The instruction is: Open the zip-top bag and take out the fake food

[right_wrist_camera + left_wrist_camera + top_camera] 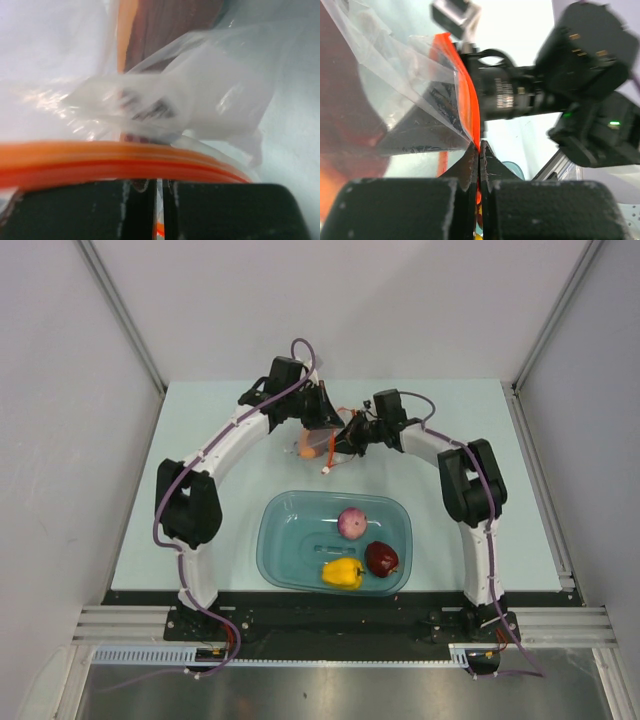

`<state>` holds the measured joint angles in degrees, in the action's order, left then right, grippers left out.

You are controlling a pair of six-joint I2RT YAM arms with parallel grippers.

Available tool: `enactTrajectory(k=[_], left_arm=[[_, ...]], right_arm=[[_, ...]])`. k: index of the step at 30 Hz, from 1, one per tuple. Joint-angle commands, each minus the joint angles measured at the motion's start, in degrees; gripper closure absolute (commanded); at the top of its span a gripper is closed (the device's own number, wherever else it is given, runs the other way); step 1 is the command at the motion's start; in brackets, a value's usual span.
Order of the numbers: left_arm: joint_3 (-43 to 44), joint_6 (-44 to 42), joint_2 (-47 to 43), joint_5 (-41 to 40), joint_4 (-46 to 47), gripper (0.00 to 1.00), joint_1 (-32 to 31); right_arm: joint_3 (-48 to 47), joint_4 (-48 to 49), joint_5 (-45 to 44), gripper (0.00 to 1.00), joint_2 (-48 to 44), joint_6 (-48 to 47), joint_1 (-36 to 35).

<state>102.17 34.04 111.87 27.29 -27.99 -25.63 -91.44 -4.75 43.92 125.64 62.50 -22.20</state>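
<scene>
Both arms meet over the far middle of the pale green bench, and between them hangs the small clear crinkly zip-top bag. The left claw is closed tight on the orange-red zip strip at the mouth of the bag. The right claw is closed on this same strip, facing the left one.

The danger, I think, is that each claw pinches both lips of the strip together. A pull apart would then only stretch or tear the plastic, and the zip would not open. The thin film may also slip out of one claw, so that the bag swings or drops beside the tub.

Inside the bag I see a long orange-and-maroon slice; if anything else is there, I cannot make it out. The teal translucent rectangular tub stands nearer, apart from the bag. It holds a pink-purple onion, a dark red apple and a yellow bell pepper.
</scene>
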Motion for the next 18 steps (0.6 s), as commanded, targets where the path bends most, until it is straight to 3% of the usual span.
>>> enactTrajectory(k=[1, 12, 18], left_arm=[[1.5, -1.6, -2.3, 0.9, 0.9, 1.00, 0.5], [2.0, -4.0, -0.9, 1.5, -0.5, 1.00, 2.2], [1.8, -6.0, -1.1, 0.0, -2.3, 1.00, 2.6]], right_arm=[[-3.7, -9.6, -2.0, 1.00, -7.6, -9.1, 0.8], [-5.4, -28.6, -3.2, 1.00, -12.4, -23.5, 4.3], [-7.1, -33.6, -0.7, 1.00, -14.7, -28.0, 5.4]])
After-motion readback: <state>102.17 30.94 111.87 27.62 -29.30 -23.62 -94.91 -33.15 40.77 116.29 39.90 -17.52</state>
